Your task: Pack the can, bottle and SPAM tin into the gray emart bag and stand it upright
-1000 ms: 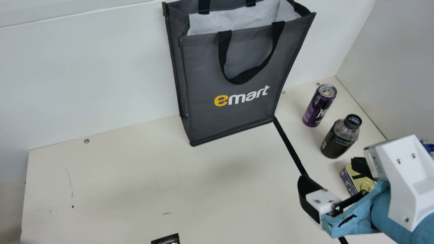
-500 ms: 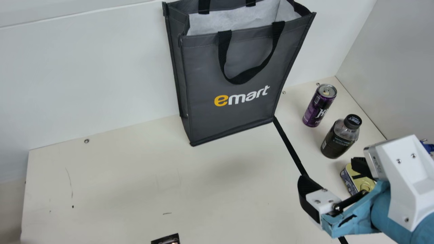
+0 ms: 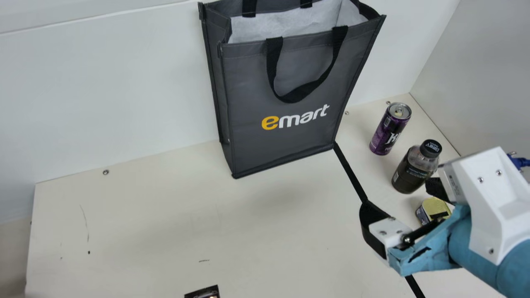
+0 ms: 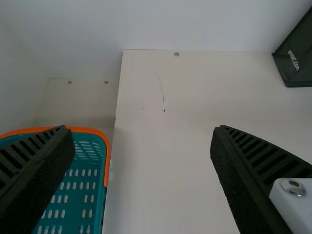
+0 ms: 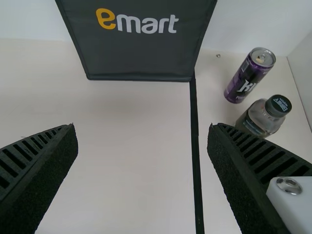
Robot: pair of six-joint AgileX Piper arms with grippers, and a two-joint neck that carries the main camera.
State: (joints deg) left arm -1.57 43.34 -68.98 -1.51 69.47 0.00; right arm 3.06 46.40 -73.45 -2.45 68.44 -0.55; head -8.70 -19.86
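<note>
On the desk (image 3: 145, 227), by the main view's clock, the bag (image 3: 248, 145) stands at twelve, the right pincer (image 3: 395, 192) gapes toward four, the left pincer (image 4: 144, 129) is spread in its wrist view, the bottle (image 3: 408, 178) stands at three, the can (image 3: 381, 138) just before three, and the tin (image 3: 432, 203) sits toward four.

There is one bag (image 3: 285, 145), one can (image 3: 383, 134), one bottle (image 3: 410, 174) and one tin (image 3: 434, 205), plus one basket (image 4: 107, 156), one black strip (image 3: 351, 174) and one table (image 3: 157, 215).
</note>
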